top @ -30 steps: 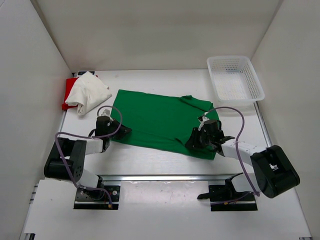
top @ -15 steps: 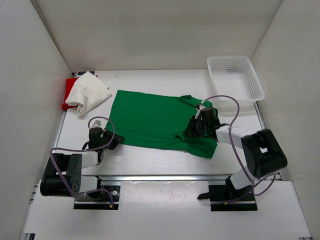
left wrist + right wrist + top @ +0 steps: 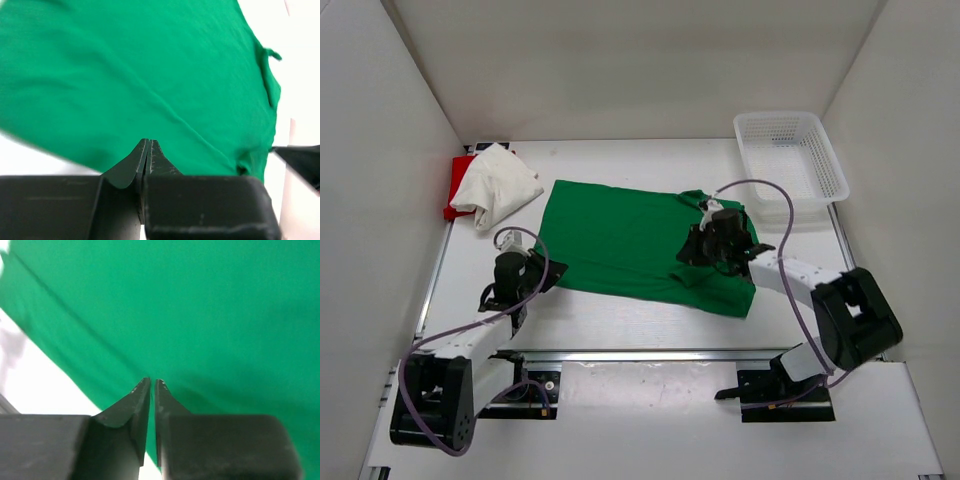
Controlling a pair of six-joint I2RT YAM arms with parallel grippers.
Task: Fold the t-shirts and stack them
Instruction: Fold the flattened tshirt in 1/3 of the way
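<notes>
Top external shows me the green t-shirt point(image 3: 620, 240) spread across the worktop point(image 3: 620, 325), with the white t-shirt point(image 3: 500, 185) crumpled on the red t-shirt point(image 3: 455, 190) at far left. My left gripper point(image 3: 548, 275) is closed at the green t-shirt's near-left corner. My right gripper point(image 3: 688, 260) is barely parted at its right side.

White walls point(image 3: 640, 60) — white table point(image 3: 620, 325).

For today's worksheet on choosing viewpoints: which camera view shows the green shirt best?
The top view: the green shirt lies spread out, nearly all visible. The left wrist view shows a large part, cropped; the right wrist view only a close patch.
</notes>
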